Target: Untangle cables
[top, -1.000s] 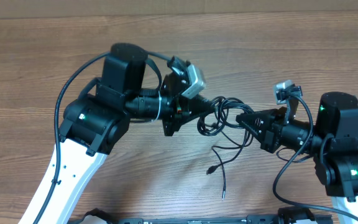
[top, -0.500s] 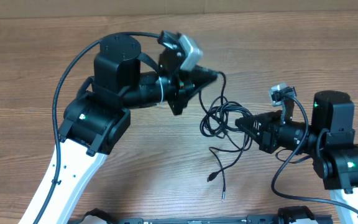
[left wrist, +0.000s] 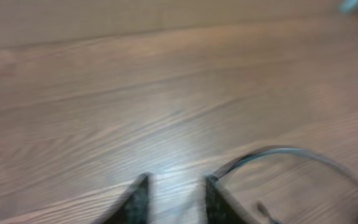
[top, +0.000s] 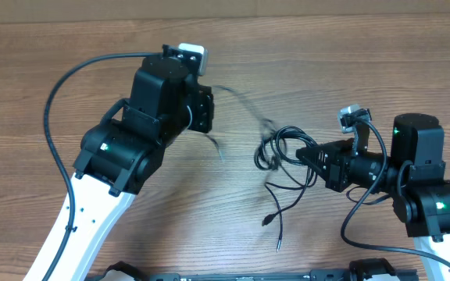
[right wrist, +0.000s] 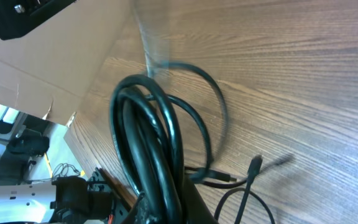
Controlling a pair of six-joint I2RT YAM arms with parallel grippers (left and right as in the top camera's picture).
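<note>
The cables form a small black looped bundle [top: 276,148] near mid-table, and my right gripper [top: 304,153] is shut on it from the right. In the right wrist view the thick loops [right wrist: 146,134] run down between the jaws of the right gripper [right wrist: 166,202]. Two loose strands trail toward the front and end in small plugs [top: 266,222]. One blurred strand [top: 242,101] whips through the air between the bundle and my left arm [top: 166,97]. My left gripper [left wrist: 176,190] stands open with nothing between its fingers. A blurred cable arc [left wrist: 278,150] passes just outside its right finger.
Bare wooden tabletop [top: 37,78] lies all round. A cardboard wall [top: 287,8] runs along the back edge. Thick black arm wires loop off the left arm [top: 61,97] and the right arm [top: 358,211].
My left gripper has let go of the strand it had pulled up and back, opened, and swung back to the left. The freed strand whips back toward the bundle. The right gripper holds still.
</note>
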